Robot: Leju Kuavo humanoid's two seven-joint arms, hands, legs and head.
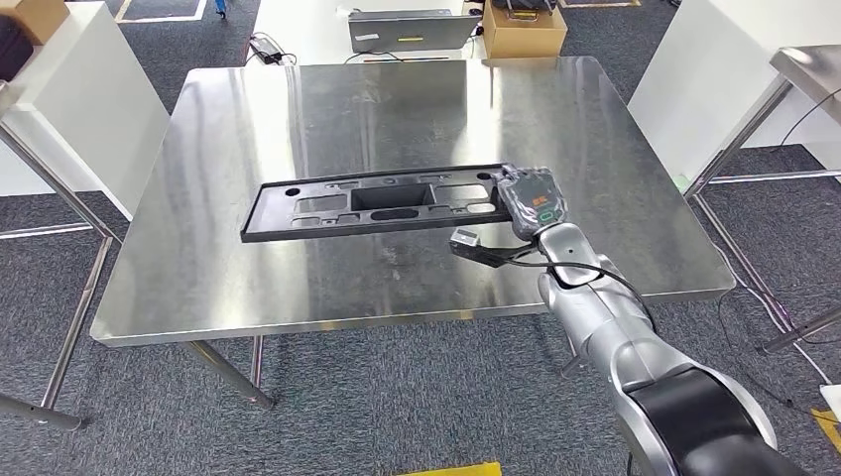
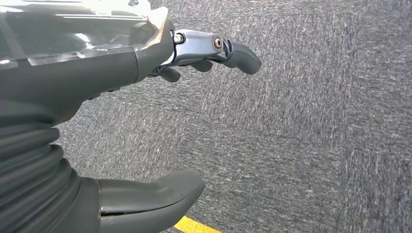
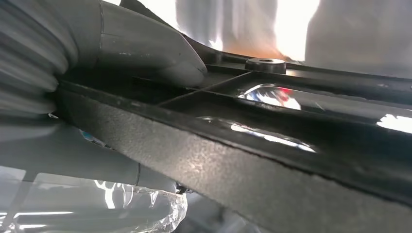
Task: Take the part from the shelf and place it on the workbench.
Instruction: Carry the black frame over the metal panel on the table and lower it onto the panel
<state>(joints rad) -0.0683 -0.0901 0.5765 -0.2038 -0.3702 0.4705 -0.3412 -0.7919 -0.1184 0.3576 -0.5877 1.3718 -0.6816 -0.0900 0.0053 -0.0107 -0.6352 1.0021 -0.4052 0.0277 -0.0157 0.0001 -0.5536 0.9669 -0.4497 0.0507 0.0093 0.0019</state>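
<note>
A grey carpeted room surrounds one square, brushed stainless-steel workbench [image 1: 298, 288], which I look down on from the robot's head. One long, flat black plastic part [image 1: 367, 203], a panel with a rectangular recess at its middle and small moulded openings along its length, is held above the workbench near the centre. Its long axis runs left to right across the bench, slightly tilted so the right end sits a little farther from me than the left. My right hand [image 1: 531, 201] is at the part's right end and grips it there; in the right wrist view the grey thumb [image 3: 160, 51] presses on the ribbed face of the part while the hand's palm lies against the other side. My left hand [image 2: 145, 121] hangs over the carpet, thumb and fingers apart, holding nothing. Beyond the bench I see one brown cardboard box [image 1: 523, 30] and one flat grey case [image 1: 409, 32] on a white surface.
</note>
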